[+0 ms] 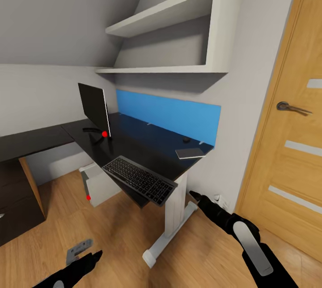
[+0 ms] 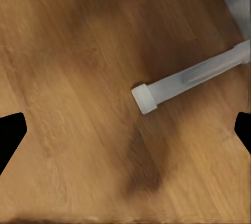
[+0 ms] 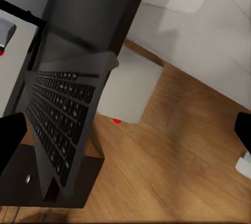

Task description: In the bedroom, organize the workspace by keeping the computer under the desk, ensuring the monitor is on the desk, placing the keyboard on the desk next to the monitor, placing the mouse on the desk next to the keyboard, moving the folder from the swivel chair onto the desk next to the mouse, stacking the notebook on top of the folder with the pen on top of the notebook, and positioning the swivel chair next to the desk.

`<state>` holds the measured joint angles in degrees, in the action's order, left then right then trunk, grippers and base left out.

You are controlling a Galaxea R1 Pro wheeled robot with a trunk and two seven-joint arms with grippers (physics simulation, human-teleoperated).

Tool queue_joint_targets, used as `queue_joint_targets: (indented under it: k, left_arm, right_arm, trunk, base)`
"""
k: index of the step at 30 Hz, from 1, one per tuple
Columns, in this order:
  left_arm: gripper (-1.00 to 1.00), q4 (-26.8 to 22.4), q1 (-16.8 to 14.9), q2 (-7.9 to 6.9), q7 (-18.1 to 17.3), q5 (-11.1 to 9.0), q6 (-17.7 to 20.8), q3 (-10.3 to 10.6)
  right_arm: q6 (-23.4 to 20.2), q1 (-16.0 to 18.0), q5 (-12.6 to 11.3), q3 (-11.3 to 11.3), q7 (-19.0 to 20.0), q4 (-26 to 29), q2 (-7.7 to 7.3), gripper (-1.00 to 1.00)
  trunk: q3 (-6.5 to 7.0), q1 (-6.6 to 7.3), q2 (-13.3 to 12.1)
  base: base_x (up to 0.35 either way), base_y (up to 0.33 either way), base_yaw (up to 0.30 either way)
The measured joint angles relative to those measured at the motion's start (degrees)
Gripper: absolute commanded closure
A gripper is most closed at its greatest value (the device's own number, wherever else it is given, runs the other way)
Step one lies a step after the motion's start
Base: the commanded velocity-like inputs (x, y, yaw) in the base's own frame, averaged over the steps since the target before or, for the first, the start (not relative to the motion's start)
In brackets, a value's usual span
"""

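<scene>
right tool (image 1: 195, 195) open beside black-keyed keyboard (image 1: 139, 179) overhanging desk (image 1: 147, 144)

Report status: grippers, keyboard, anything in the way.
Left gripper and right gripper both open, empty, left over the floor, right at about desk height. Keyboard on desk, overhanging its front edge. No obstruction between right gripper and keyboard.

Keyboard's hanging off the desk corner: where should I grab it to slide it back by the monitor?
Grip the overhanging near end of the keyboard, probably with the right gripper, coming in from the open floor side. That end juts past the desk edge, so a finger can get under the slim frame; the rest lies flat on the top.
</scene>
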<state>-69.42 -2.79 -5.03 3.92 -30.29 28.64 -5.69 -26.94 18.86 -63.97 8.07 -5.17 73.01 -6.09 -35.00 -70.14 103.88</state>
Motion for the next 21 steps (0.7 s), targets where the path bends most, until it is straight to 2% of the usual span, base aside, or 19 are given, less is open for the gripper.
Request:
queue_joint_targets:
  k: [3, 8, 21]
  left_arm:
    - [-1.0, 2.74, 0.0, -0.18, -0.26, -1.29, 0.46, 0.34]
    - [-1.0, 6.37, 0.0, -0.42, -0.42, -1.71, 0.31, 0.38]
    - [-1.0, 8.5, 0.0, -0.35, -0.42, -1.86, -0.46, 0.62]
  right_arm:
    - [0.0, 0.0, 0.03, 0.62, 0.04, 0.03, -0.01, -1.0]
    - [0.06, 0.0, 0.04, 1.82, 0.1, -0.04, 0.05, -1.0]
    - [0.26, 0.0, -0.01, 3.69, 0.4, -1.87, 0.08, -1.0]
  trunk:
    - [-0.54, -0.66, 1.2]
    - [-1.44, -1.76, 3.21]
    - [-3.77, -4.61, 8.42]
  base:
    - [0.0, 0.0, 0.0]
    - [0.0, 0.0, 0.0]
    - [0.0, 0.0, 0.0]
